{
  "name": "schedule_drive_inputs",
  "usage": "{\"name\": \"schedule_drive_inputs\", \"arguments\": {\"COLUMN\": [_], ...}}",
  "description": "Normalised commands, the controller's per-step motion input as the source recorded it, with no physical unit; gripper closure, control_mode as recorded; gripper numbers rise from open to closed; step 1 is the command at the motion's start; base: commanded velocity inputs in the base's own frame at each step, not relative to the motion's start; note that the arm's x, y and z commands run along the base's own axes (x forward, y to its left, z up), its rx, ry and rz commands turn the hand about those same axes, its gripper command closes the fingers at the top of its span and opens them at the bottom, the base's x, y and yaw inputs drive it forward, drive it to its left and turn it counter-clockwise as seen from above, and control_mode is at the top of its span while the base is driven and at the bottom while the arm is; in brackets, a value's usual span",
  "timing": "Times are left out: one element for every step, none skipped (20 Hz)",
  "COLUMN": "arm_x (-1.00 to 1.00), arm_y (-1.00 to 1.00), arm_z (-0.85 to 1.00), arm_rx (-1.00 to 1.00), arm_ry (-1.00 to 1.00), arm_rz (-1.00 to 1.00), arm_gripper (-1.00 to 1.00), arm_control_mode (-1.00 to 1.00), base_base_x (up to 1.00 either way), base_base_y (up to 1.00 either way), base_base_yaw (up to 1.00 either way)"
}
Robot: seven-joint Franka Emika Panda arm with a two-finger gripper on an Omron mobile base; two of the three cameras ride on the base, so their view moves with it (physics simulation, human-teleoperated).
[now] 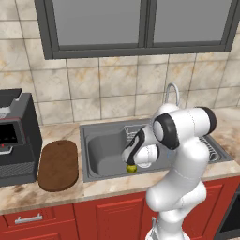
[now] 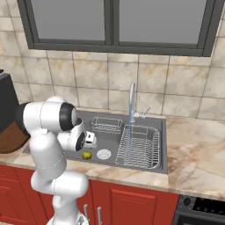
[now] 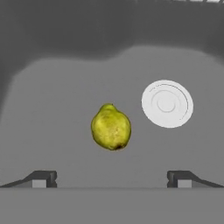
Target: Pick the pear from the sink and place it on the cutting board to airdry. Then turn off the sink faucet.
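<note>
the pear (image 3: 111, 127) lies on the floor of the sink (image 1: 101, 154), just beside the round white drain (image 3: 167, 103) and not touching it; seen from the hand camera the drain is up and to the right of the fruit, and from the right base camera the pear (image 2: 87, 155) sits just left of the drain (image 2: 104, 154), toward the front wall of the sink (image 2: 145, 165). in the left base camera the pear (image 1: 131, 168) peeks out yellow-green below the robot's wrist, near the sink's front edge

the gripper (image 3: 111, 178) hangs over the sink above the pear, its two dark fingertips (image 3: 43, 178) spread wide apart with the fruit lying between them farther down, and nothing is held between them

the faucet (image 2: 131, 102) stands at the back edge of the sink, and a thin blue stream of water (image 2: 129, 140) falls from it onto the wire drying rack (image 2: 139, 147), which fills the sink's right part as seen from the right base camera. a small wire basket (image 2: 107, 125) sits at the sink's back wall, left of the faucet

the cutting board (image 1: 58, 164) lies flat on the counter (image 1: 56, 194) just left of the sink, with nothing on it. a black appliance (image 1: 16, 138) stands just beyond the board, on the side away from the sink
</note>
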Motion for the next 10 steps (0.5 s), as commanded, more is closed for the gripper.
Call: {"name": "schedule_drive_inputs", "arguments": {"arm_x": [0.17, 0.17, 0.18, 0.18, 0.19, 0.20, 0.21, 0.22, 0.24, 0.25], "arm_y": [0.01, 0.01, 0.02, 0.03, 0.02, 0.03, 0.03, 0.04, 0.05, 0.05], "arm_z": [-0.25, -0.23, -0.23, -0.22, -0.21, -0.20, -0.20, -0.21, -0.21, -0.21], "arm_rx": [0.00, 0.00, 0.00, 0.00, 0.00, 0.00, 0.00, 0.00, 0.00, 0.00], "arm_ry": [0.00, 0.00, 0.00, 0.00, 0.00, 0.00, 0.00, 0.00, 0.00, 0.00], "arm_rz": [0.00, 0.00, 0.00, 0.00, 0.00, 0.00, 0.00, 0.00, 0.00, 0.00], "arm_gripper": [-1.00, -1.00, -1.00, -1.00, -1.00, -1.00, -1.00, -1.00, -1.00, -1.00], "arm_control_mode": [-1.00, -1.00, -1.00, -1.00, -1.00, -1.00, -1.00, -1.00, -1.00, -1.00], "base_base_x": [0.00, 0.00, 0.00, 0.00, 0.00, 0.00, 0.00, 0.00, 0.00, 0.00], "base_base_y": [0.00, 0.00, 0.00, 0.00, 0.00, 0.00, 0.00, 0.00, 0.00, 0.00], "base_base_yaw": [0.00, 0.00, 0.00, 0.00, 0.00, 0.00, 0.00, 0.00, 0.00, 0.00]}}
